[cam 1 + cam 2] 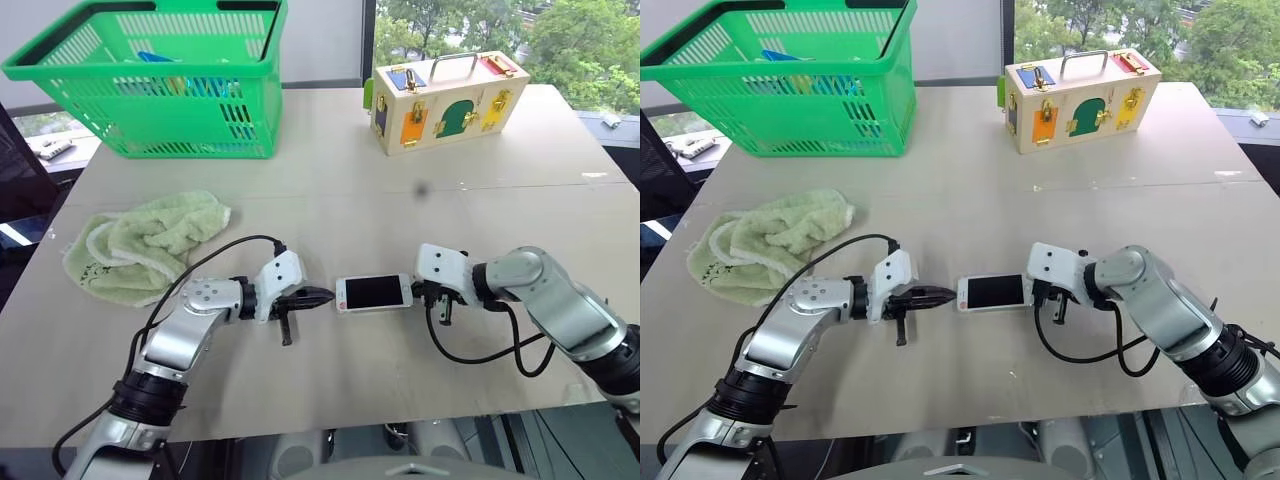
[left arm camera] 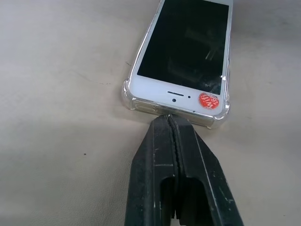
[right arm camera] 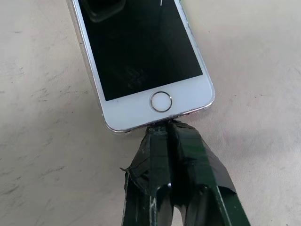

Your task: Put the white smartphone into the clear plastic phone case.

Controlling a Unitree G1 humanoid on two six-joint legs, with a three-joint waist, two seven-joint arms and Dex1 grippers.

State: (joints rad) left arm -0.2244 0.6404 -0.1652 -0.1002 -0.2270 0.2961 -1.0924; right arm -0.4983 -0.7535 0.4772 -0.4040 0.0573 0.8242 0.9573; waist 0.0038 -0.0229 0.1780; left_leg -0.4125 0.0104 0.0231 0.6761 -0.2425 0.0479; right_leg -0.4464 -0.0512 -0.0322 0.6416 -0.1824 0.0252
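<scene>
The white smartphone (image 1: 373, 292) lies flat, screen up, on the table between my two grippers. In the left wrist view its earpiece end, with a red sticker, sits inside the clear plastic phone case (image 2: 126, 96), whose see-through corners stick out around it. My left gripper (image 2: 170, 123) is shut and empty, its tip against that end of the case. My right gripper (image 3: 168, 128) is also shut and empty, its tip touching the phone's home-button end (image 3: 161, 101). I cannot tell how that end sits in the case.
A green shopping basket (image 1: 150, 80) stands at the back left and a wooden latch box (image 1: 445, 100) at the back right. A crumpled green towel (image 1: 150, 240) lies left of my left arm. The table's front edge (image 1: 350, 425) is close below both arms.
</scene>
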